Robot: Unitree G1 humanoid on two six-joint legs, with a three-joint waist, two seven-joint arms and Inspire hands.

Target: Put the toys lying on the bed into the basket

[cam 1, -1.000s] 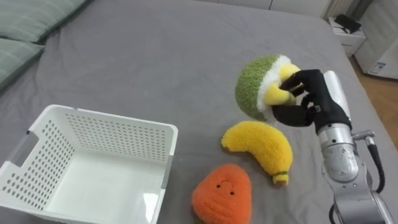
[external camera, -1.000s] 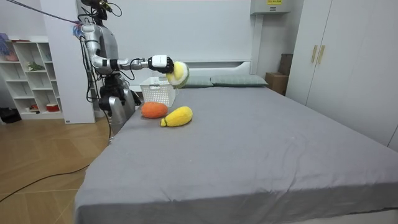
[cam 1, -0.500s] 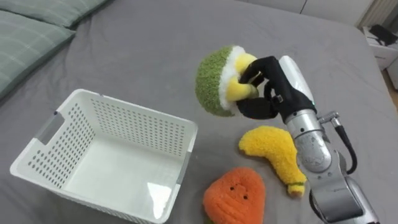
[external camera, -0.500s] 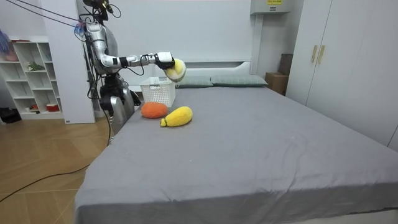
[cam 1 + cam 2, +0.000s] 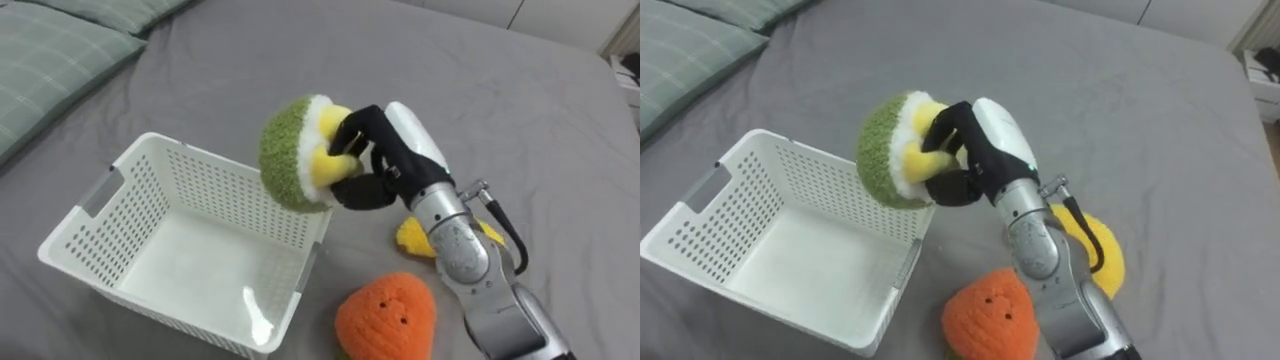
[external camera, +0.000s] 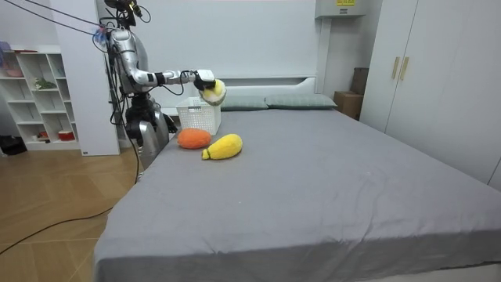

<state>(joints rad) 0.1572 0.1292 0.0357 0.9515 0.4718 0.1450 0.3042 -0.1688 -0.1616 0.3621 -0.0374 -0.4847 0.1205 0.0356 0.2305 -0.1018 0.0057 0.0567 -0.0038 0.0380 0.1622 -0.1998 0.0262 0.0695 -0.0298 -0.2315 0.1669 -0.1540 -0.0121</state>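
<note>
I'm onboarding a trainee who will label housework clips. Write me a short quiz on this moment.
1. True or false: the right hand is shut on the green toy.
2. Where is the green toy relative to the white basket?
A. lying inside it
B. held in the air over its edge
C. far from it, on a pillow
3. Which two toys lie on the bed?

Key
1. True: its fingers curl round the toy's yellow part.
2. B
3. The orange toy and the yellow toy.
</note>
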